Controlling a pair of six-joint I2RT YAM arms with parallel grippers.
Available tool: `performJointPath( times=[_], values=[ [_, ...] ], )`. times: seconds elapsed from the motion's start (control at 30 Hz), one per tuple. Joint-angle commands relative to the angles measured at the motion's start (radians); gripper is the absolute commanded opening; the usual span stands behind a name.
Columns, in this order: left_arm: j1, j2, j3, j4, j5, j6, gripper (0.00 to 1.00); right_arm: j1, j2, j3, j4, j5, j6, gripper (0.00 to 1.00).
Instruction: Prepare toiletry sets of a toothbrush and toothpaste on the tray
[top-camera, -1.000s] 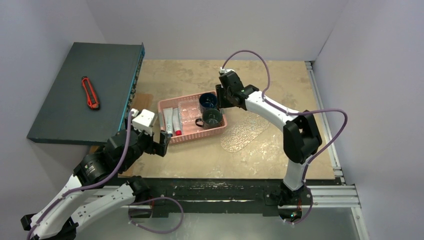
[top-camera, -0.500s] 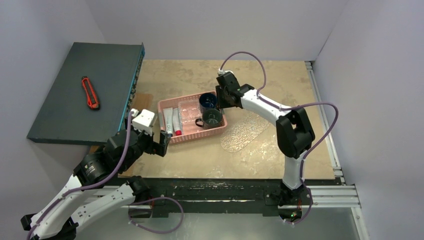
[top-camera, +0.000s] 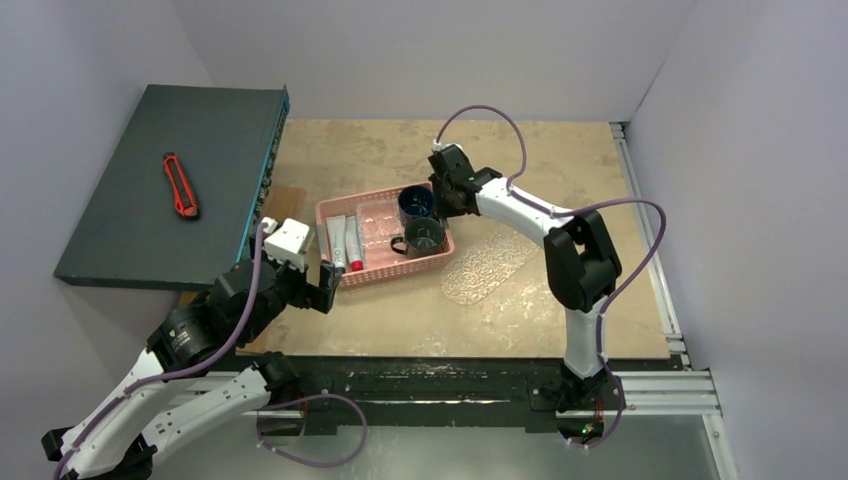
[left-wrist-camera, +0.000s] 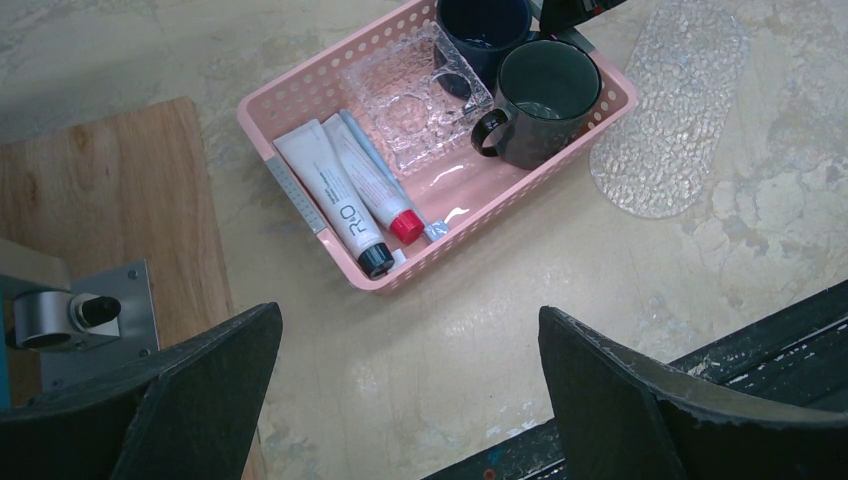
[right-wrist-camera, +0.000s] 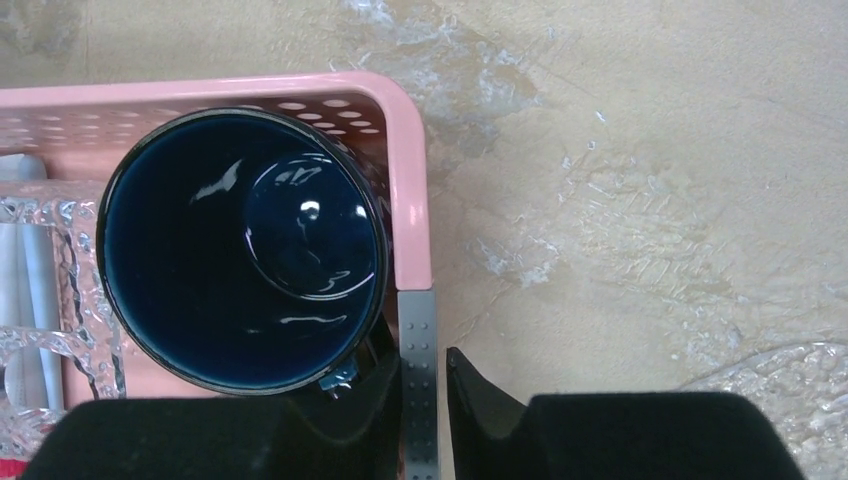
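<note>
The pink basket (top-camera: 372, 268) holds the blue mug (top-camera: 415, 203), the dark green mug (top-camera: 426, 236), two tubes (top-camera: 343, 243) and a clear bumpy dish (left-wrist-camera: 415, 95). In the left wrist view one tube has a red cap (left-wrist-camera: 405, 225) and the other a black cap. A pale-blue toothbrush (left-wrist-camera: 362, 142) lies beside them. The transparent oval tray (top-camera: 490, 263) lies on the table right of the basket, bare. My right gripper (right-wrist-camera: 425, 355) straddles the basket's far right rim (right-wrist-camera: 410, 200) beside the blue mug (right-wrist-camera: 240, 250), jaws closed on a grey dotted strip. My left gripper (left-wrist-camera: 410, 400) is open above the table, near the basket's left corner.
A dark grey box (top-camera: 120, 215) with a red utility knife (top-camera: 180, 185) on top stands at the left. A wooden board (left-wrist-camera: 100, 230) lies left of the basket. White walls enclose the table, and a black rail runs along the near edge.
The right arm's elbow has swung left and the right gripper has shifted slightly left at the basket's rim. The left arm and the basket have not moved.
</note>
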Motion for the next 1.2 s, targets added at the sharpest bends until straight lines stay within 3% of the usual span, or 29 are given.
performJointPath(
  times=[0.0, 0.17, 1.17],
  values=[
    [-0.003, -0.006, -0.003, 0.039, -0.015, 0.007, 1.00, -0.005, 0.014, 0.054, -0.017, 0.032, -0.004, 0.20],
    [-0.003, -0.006, -0.004, 0.040, -0.016, 0.008, 1.00, -0.012, 0.026, 0.071, -0.028, 0.053, -0.002, 0.00],
    [-0.003, 0.015, -0.007, 0.037, -0.041, 0.008, 1.00, -0.220, -0.007, 0.036, 0.036, 0.041, -0.002, 0.00]
  ],
)
